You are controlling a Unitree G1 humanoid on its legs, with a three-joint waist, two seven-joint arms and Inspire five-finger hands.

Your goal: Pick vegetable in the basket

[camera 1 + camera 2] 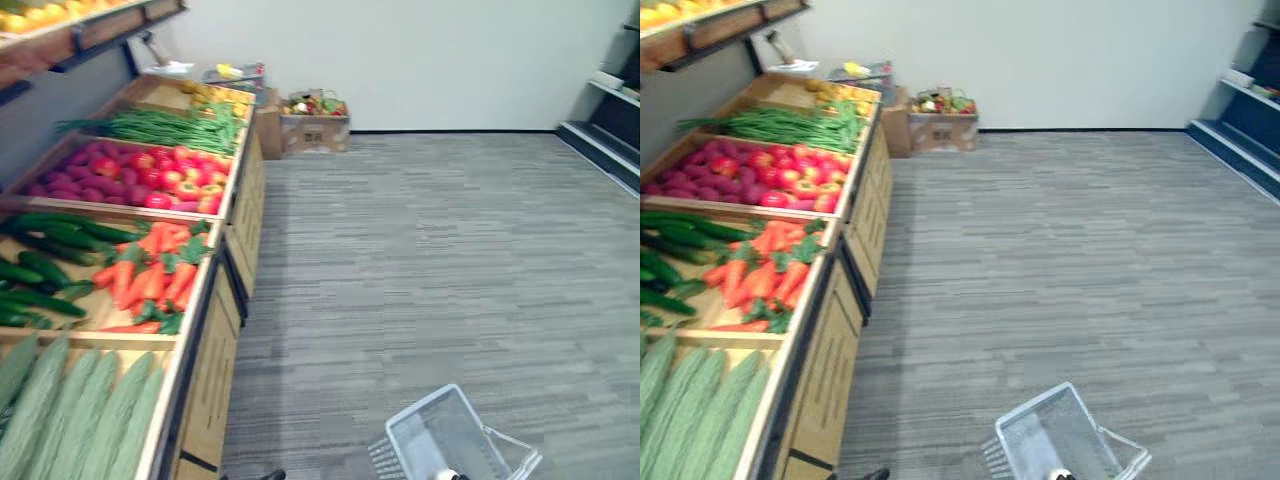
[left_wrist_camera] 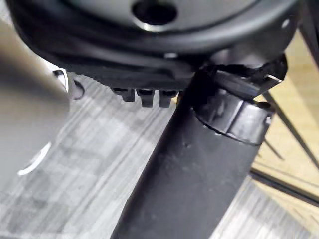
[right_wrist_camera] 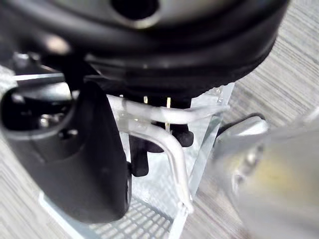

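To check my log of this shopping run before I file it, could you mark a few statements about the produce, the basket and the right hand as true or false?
The basket holds no vegetable yet. True.
The carrots lie right beside the cucumbers. True.
The green beans lie nearest the robot. False: pale ridged gourds lie nearest; the beans are farther back.
The right hand hangs open, off the basket. False: its fingers curl round the basket's handle.
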